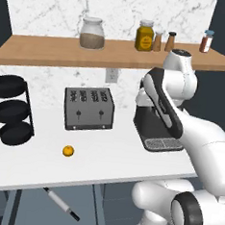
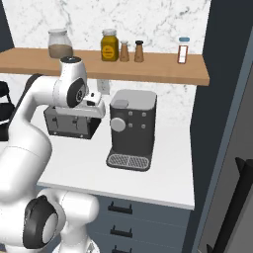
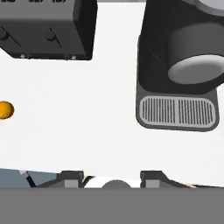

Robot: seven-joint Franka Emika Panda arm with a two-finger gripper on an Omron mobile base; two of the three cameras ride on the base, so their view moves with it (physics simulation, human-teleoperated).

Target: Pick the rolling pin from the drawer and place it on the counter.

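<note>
Gripper [image 3: 113,180] sits at 6 o'clock of the hand view, fingertips [image 3: 70,178] set apart, nothing between them, hanging over the white counter [image 3: 87,131] near its front edge. In the left base view the hand itself is hidden behind the arm's forearm.

From the hand outward in the hand view: coffee machine [image 3: 179,65] at 1 o'clock, its drip tray grille toward 3 o'clock; toaster [image 3: 46,28] at 11 o'clock; small orange fruit [image 3: 5,109] at 9 o'clock, lying loose on the counter, well apart from both appliances.

Rolling pin [image 1: 61,204] is in the left base view at 7 o'clock, lying in the open drawer [image 1: 9,207] below the counter's front edge, tilted diagonally, black handles at both ends. Nothing touches it. Well apart from the gripper.

Rest of the left base view: black three-tier rack [image 1: 11,110] at 9 o'clock on the counter, wooden shelf [image 1: 52,51] at 12 o'clock carrying a jar [image 1: 92,33] and bottles. In the right base view, closed lower drawer fronts [image 2: 133,217] show at 6 o'clock.
</note>
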